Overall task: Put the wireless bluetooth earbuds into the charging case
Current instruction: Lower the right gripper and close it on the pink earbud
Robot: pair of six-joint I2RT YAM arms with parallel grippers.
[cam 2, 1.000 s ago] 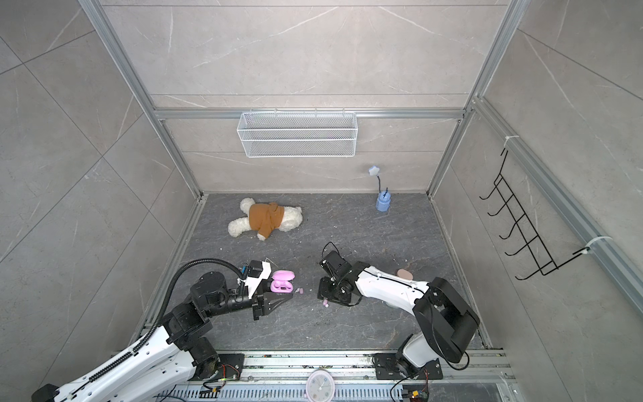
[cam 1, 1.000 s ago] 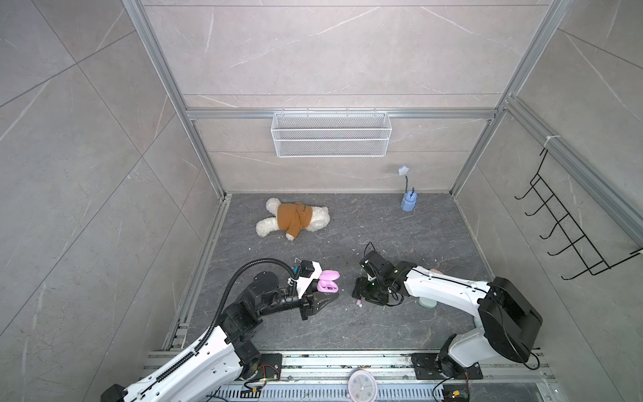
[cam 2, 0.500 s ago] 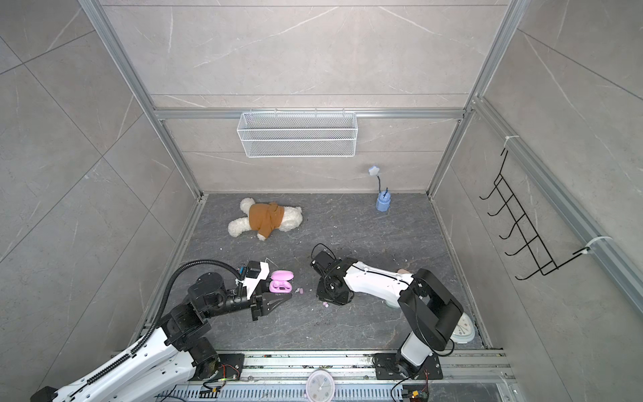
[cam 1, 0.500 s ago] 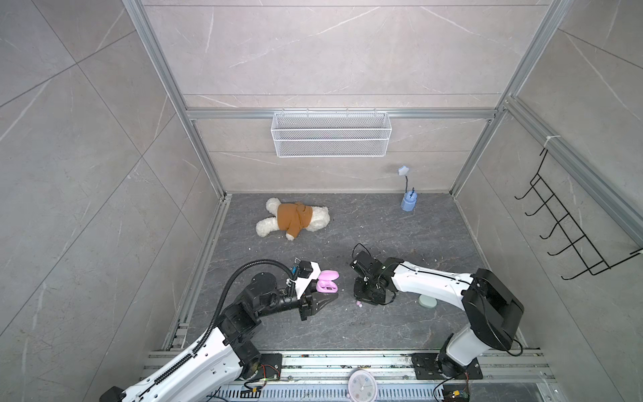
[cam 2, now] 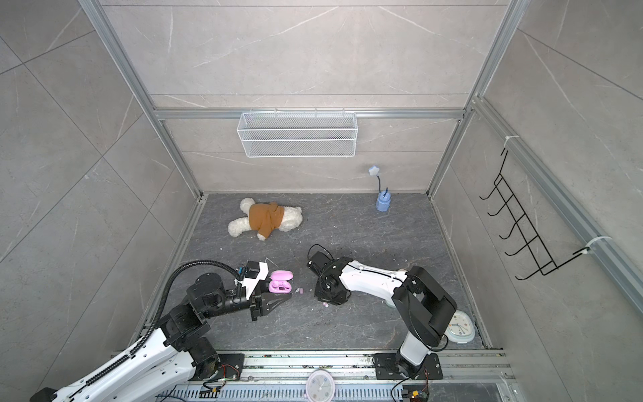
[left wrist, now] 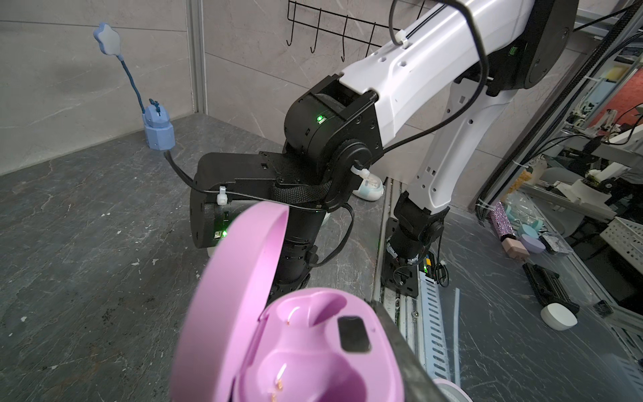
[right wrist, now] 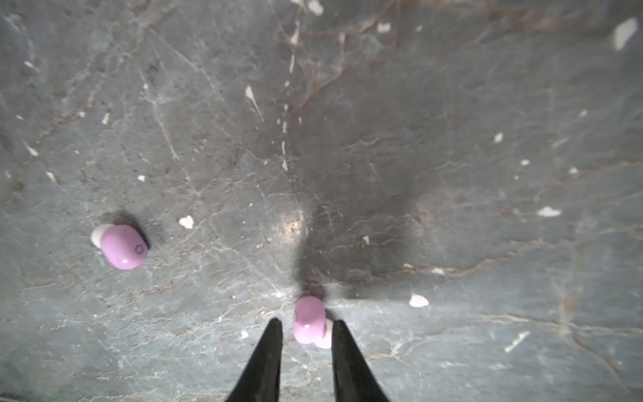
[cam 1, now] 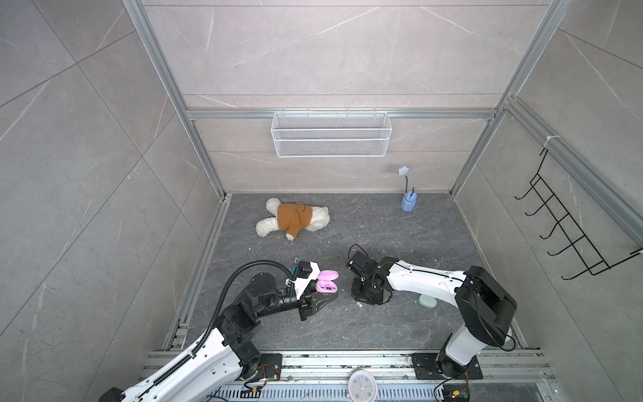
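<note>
With the left gripper (cam 1: 330, 298) clamped on the open lilac case (cam 1: 327, 282), the right gripper (right wrist: 306, 322), narrow and seemingly not yet pinching, should centre on the lilac earbud (right wrist: 308, 313) lying on the floor (right wrist: 452, 139) between its jaws before squeezing gently.

The right gripper (right wrist: 307, 322) looks down on the grey, veined tabletop (right wrist: 452, 139). Its two black fingers (right wrist: 264, 358) stand a little apart, and one lilac earbud (right wrist: 308, 317) lies on the tabletop between their tips. On one side a thin gap shows between finger and earbud. On the other side the finger is at the earbud's white ear tip, touching or nearly touching; I cannot tell which. A second lilac earbud (right wrist: 123, 247) lies well apart from the gripper. It also has a white tip, and a small ring mark on its shell. Many white specks (right wrist: 186, 221) are scattered over the tabletop. A dark shadow lies just beyond the fingers.
</note>
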